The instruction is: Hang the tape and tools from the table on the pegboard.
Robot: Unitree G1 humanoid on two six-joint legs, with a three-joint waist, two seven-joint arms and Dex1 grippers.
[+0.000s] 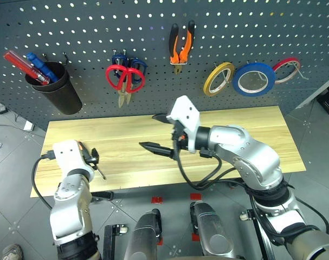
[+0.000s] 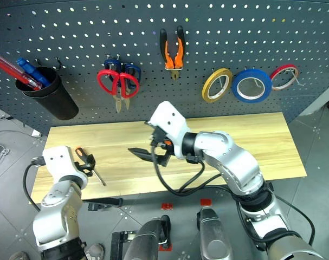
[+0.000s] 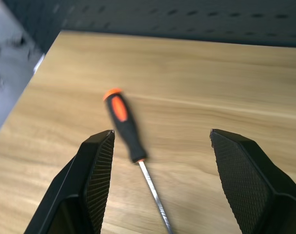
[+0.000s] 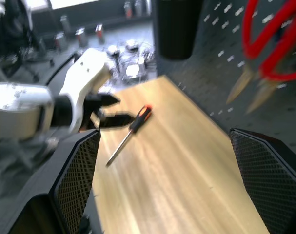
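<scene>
Inspector: Dark grey perforated pegboard, frame top, carries orange-and-black pliers, blue tape ring, red-looped scissors.

Clerk: Light wooden plank table?

Inspector: Slim orange-and-black screwdriver lies lower left. Left gripper spread, straddling it. Right gripper, centre, spread, empty.

Blue tape, red-looped scissors and pliers hang on the pegboard; screwdriver lies on the table.
</scene>
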